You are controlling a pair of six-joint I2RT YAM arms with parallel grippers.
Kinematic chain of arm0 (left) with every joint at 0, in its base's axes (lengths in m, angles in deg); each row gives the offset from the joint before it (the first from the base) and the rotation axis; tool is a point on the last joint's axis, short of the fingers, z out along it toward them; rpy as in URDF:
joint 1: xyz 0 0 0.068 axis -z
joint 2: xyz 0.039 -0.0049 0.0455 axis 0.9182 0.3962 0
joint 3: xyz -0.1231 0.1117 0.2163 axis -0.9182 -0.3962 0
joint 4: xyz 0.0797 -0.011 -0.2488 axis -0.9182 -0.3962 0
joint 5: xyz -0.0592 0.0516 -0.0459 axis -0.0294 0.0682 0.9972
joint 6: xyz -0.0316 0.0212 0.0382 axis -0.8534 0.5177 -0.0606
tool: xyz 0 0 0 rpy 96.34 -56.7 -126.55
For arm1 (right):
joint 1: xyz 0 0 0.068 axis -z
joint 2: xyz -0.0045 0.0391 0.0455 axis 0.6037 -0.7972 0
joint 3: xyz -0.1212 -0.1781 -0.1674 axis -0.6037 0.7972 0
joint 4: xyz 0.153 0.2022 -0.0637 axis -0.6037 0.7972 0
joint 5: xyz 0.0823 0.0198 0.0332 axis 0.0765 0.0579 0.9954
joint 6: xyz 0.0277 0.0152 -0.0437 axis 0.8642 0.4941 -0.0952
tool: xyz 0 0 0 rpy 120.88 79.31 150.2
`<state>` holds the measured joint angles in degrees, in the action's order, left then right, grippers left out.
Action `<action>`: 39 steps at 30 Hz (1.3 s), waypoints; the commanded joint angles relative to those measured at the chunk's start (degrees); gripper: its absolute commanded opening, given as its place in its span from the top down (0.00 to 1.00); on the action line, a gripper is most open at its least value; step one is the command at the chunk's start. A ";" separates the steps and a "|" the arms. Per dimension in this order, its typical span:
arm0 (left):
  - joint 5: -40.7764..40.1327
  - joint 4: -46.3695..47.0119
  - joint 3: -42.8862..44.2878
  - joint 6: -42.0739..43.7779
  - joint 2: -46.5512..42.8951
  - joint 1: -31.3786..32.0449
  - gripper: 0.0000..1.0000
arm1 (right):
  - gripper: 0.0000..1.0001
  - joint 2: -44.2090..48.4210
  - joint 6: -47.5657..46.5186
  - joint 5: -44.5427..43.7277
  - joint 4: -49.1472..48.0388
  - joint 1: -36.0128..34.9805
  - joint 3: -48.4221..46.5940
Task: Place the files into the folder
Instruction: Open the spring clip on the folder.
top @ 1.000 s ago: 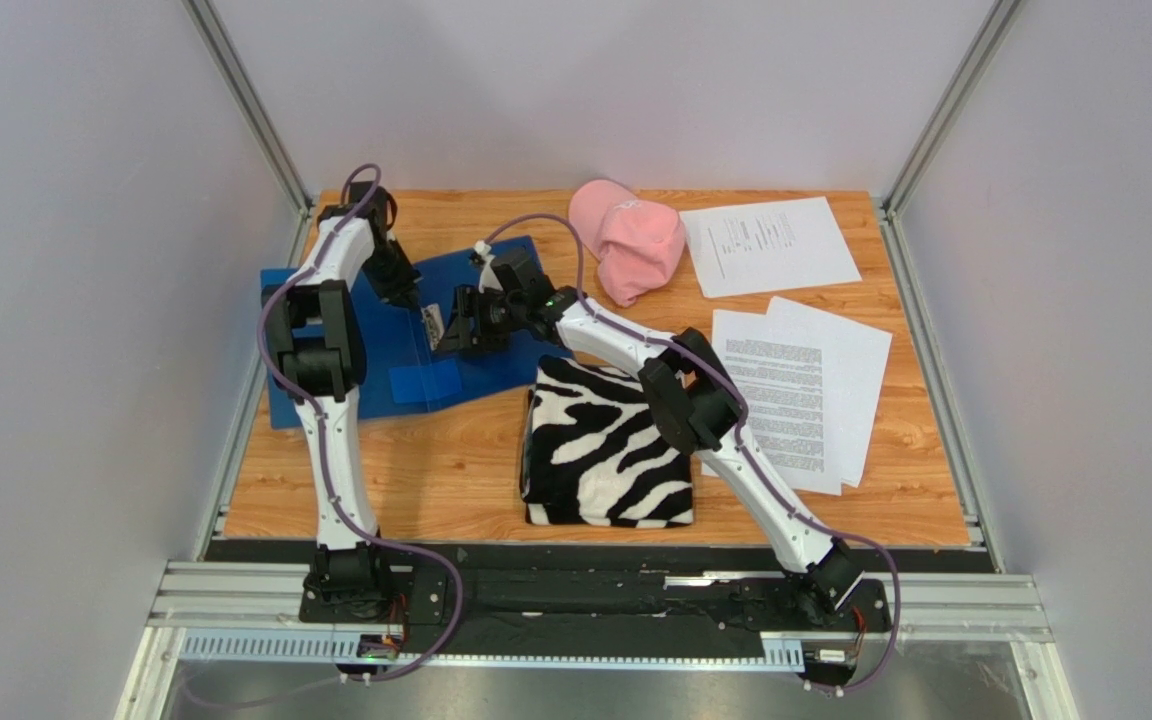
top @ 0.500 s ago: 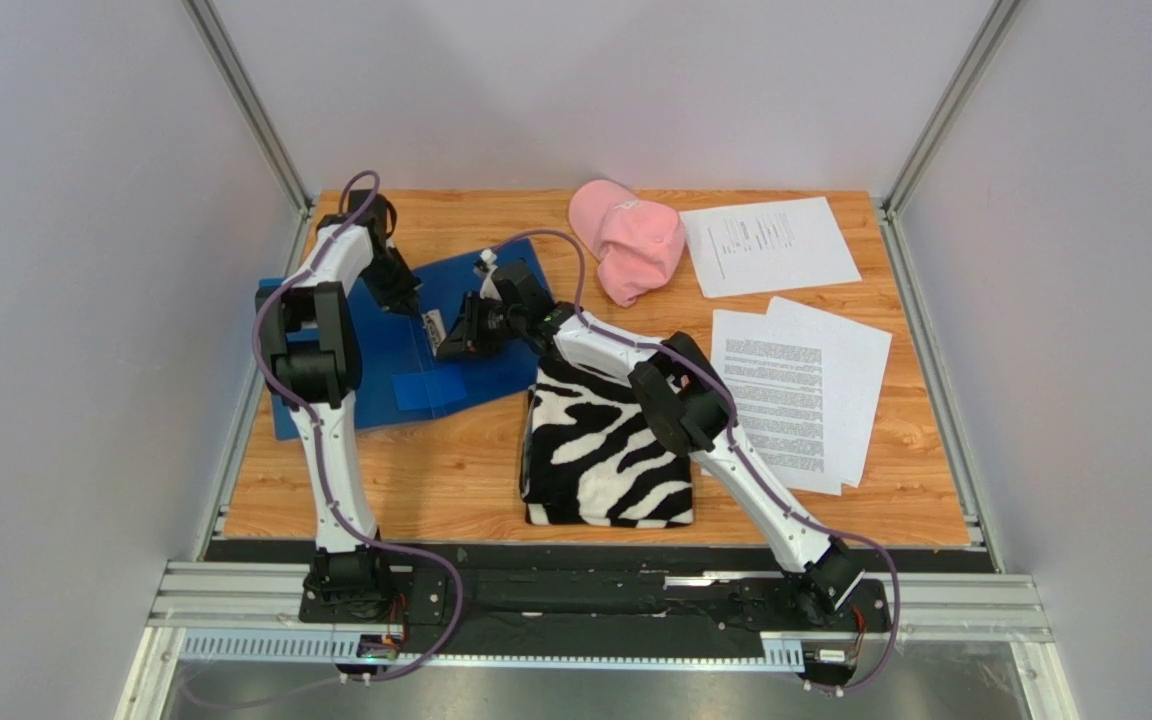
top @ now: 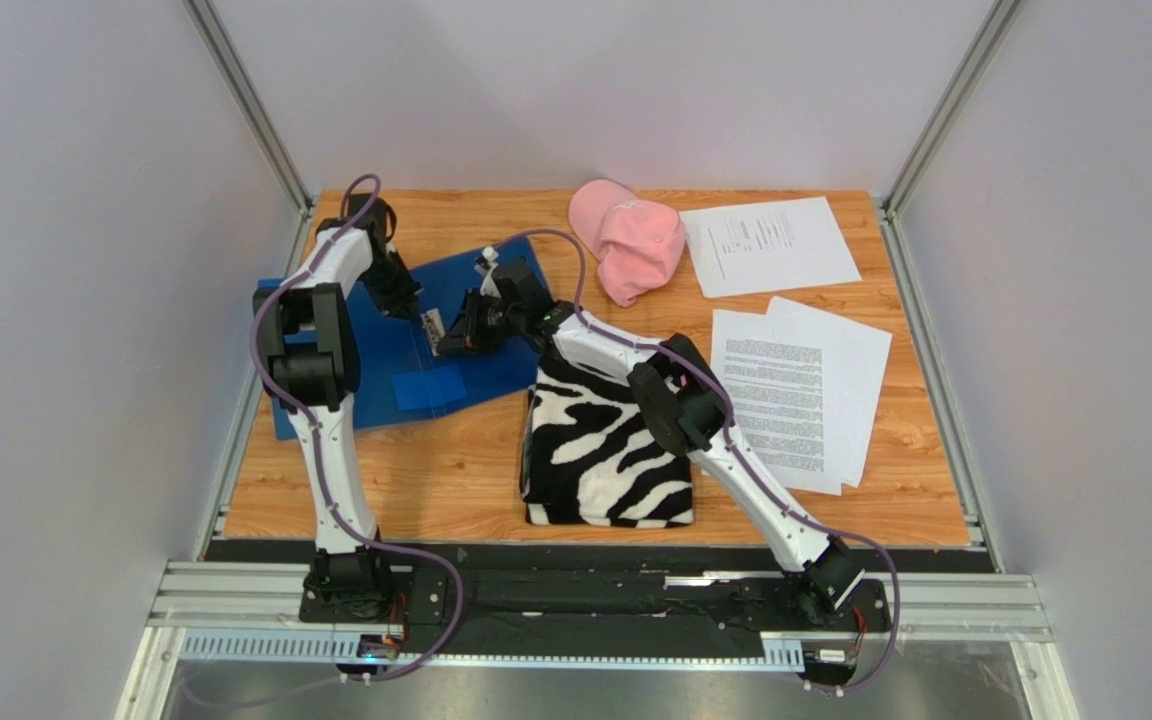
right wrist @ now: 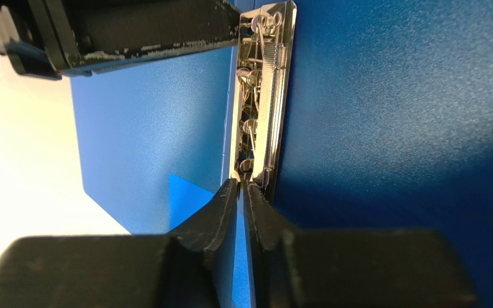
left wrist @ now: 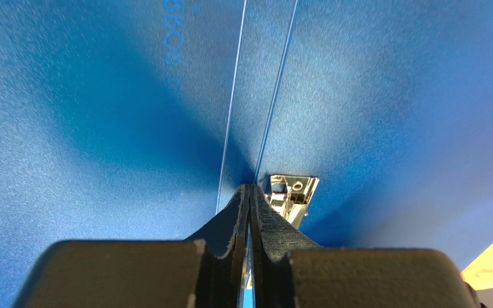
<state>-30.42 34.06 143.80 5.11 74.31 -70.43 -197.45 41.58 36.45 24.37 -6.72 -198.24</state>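
Note:
The blue folder (top: 379, 360) lies open at the table's left, its metal clip (right wrist: 262, 96) along the spine. My left gripper (top: 429, 321) is shut, its tips (left wrist: 250, 189) pressed on the spine crease just beside the clip's end (left wrist: 292, 192). My right gripper (top: 456, 333) comes in from the right, and its jaws (right wrist: 238, 186) are closed to a sliver on the clip's near end. The files lie far right: one sheet (top: 770, 245) at the back and an overlapping pile (top: 803, 386) nearer.
A pink cap (top: 627, 237) sits at the back centre. A zebra-striped folded cloth (top: 608, 446) lies under the right arm's forearm, between the folder and the papers. Metal frame rails border the wooden table (top: 447, 488) on both sides.
My right gripper's jaws have closed in on the clip end. The folder's right half has shifted and lifted a little at the back. The left gripper has hardly moved.

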 commanded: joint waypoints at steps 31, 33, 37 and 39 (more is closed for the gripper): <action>10.97 2.94 -11.64 3.43 -14.79 0.43 0.89 | 1.00 -3.35 -14.57 -27.70 35.17 -5.63 -14.08; 12.81 4.79 -14.10 2.82 -15.76 0.43 0.90 | 1.00 -3.09 -14.48 -27.78 35.79 -5.63 -13.91; 13.09 5.06 -16.39 3.43 -15.67 0.87 1.00 | 1.00 -1.86 -14.22 -27.87 34.91 -5.45 -11.28; 13.09 4.71 -17.10 4.22 -15.24 1.48 1.00 | 1.00 -0.72 -13.96 -26.47 32.98 -5.36 -9.70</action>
<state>-19.36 38.13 128.41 7.88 60.38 -70.06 -197.40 28.64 12.53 50.05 -12.54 -212.21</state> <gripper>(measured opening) 0.009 0.007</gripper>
